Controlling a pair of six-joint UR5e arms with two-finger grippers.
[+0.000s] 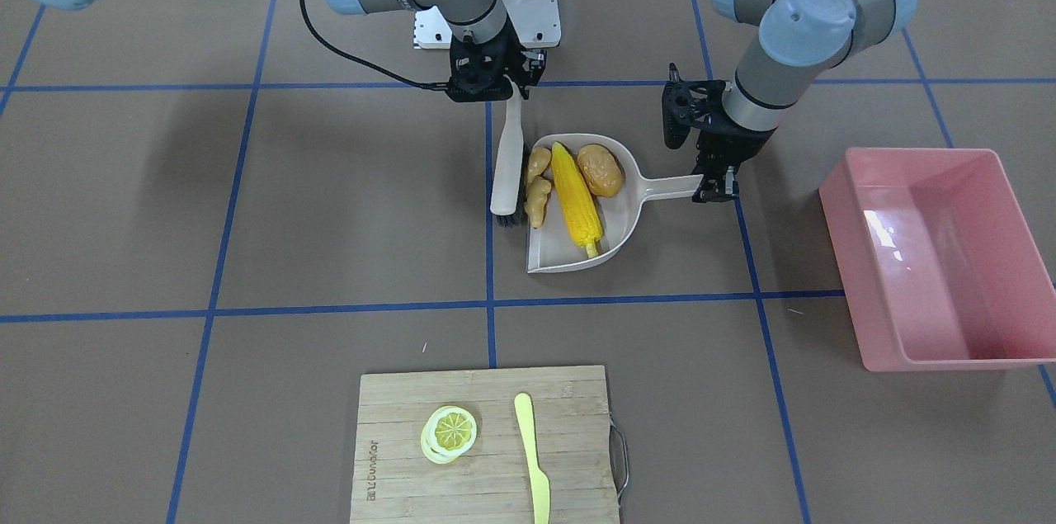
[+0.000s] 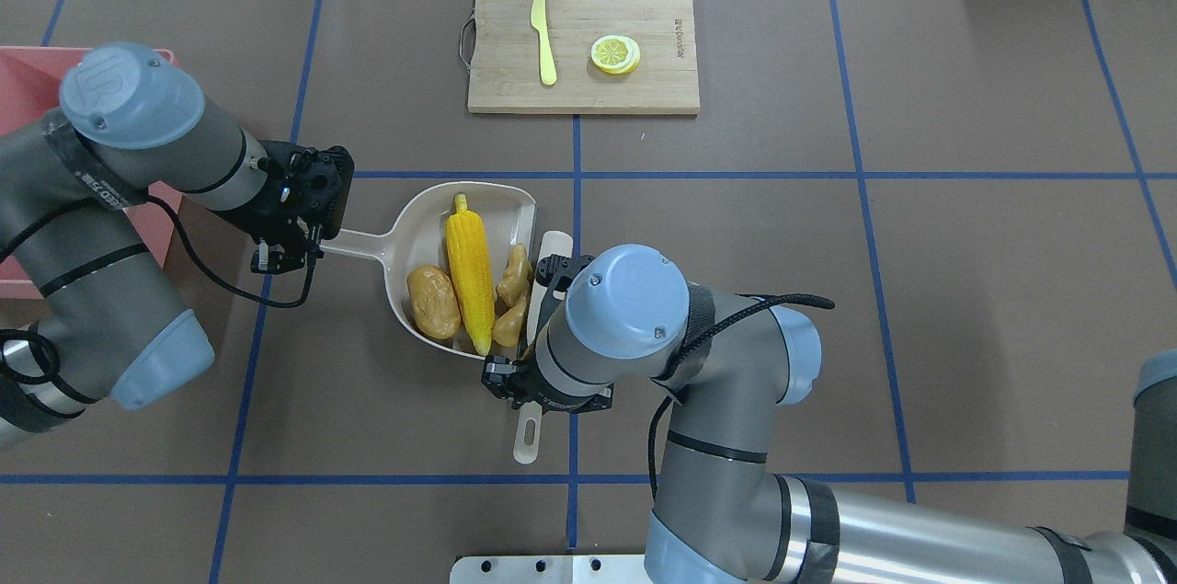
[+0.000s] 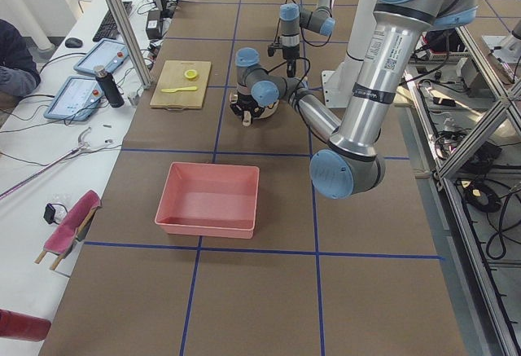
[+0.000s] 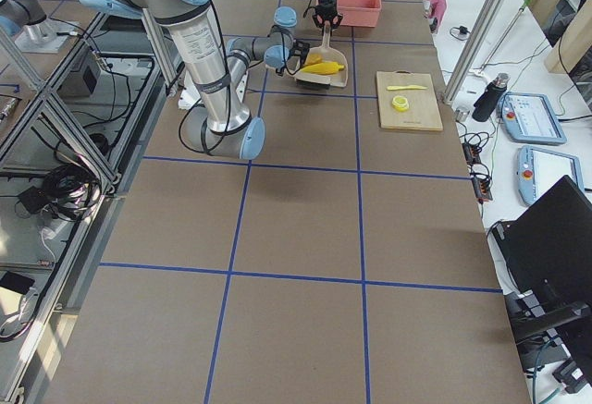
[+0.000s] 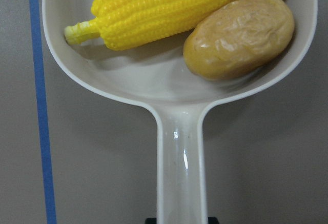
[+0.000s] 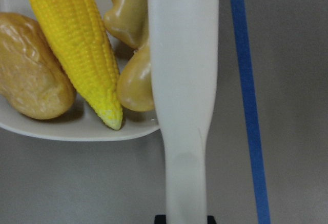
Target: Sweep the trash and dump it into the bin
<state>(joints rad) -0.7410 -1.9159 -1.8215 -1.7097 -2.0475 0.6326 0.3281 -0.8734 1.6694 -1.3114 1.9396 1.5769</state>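
the desk (image 1: 247,219) carries everything. the pink bin (image 1: 850,285) sits well apart from the work, out on the robot's left, and shows nothing inside. the beige dustpan (image 1: 624,212) lies flat with its open lip towards the brush (image 1: 505,169), whose bristles stand at that lip.

all three pieces of trash are in the pan: the corn cob (image 1: 575,198) down the middle, the potato (image 1: 600,169) at the back near the handle, and the ginger root (image 1: 538,186) right at the lip, touching the brush. sweeping looks done, so the carry and dump are due.

the left end effector (image 1: 716,187) is clamped on the dustpan handle. the right end effector (image 1: 507,91) is clamped on the brush handle.

to do this well, i'd raise the lip first so the load rolls back towards the handle. the ginger is likeliest to drop, so keep the brush against it until the pan is tilted. then swing over the bin's near wall and tip lip-down.

the path to the bin looks free. a cutting board (image 1: 487,441) with a plastic knife (image 1: 532,458) and a lemon slice (image 1: 451,429) lies well apart, opposite the robot.
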